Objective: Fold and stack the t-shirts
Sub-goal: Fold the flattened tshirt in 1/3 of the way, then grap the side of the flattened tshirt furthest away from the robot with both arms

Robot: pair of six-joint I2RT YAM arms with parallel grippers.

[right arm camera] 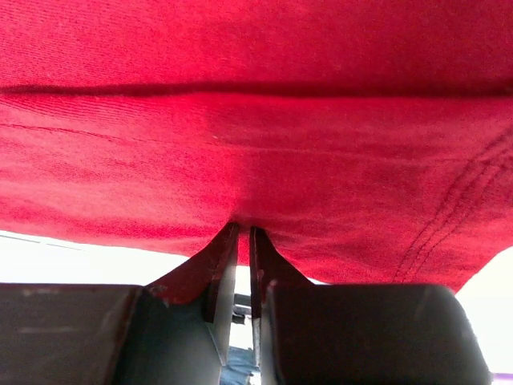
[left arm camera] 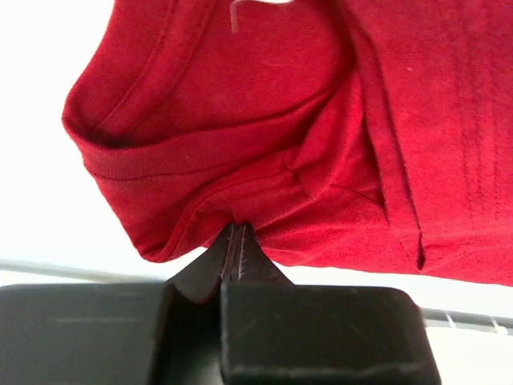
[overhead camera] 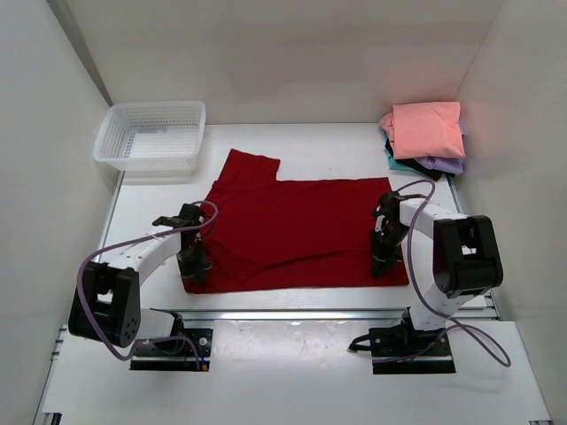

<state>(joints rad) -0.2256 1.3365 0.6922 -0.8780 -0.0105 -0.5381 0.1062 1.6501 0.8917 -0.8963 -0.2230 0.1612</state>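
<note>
At your far left, a white mesh basket (overhead camera: 151,135) sits in the back corner of the table (overhead camera: 337,142). It is near the shirt's far sleeve, and the two do not touch.

Next comes your left gripper (overhead camera: 195,262), low over the near left corner of the red shirt (overhead camera: 306,221). In the left wrist view its fingers (left arm camera: 210,273) are pressed together, with a pinch of cloth caught at their tips, just below the ribbed collar.

The red shirt lies in the middle of the table between the two arms. Its long axis runs left to right: the collar end is on your left and the hem end on your right. One sleeve sticks out toward the back, pointing at the basket side. The near left part is doubled over itself, so a slanted fold edge shows there. The rest lies fairly flat.

Your right gripper (overhead camera: 383,261) is down on the shirt's near right corner. In the right wrist view its fingers (right arm camera: 196,277) stand almost together, with only a thin slit between them, and the cloth edge is at their tips, not yet gripped.

At the far right, in the back corner, a stack of folded shirts (overhead camera: 425,128) rests with a salmon pink one on top. Lavender, teal and black edges show beneath it. The stack is apart from the red shirt.
</note>
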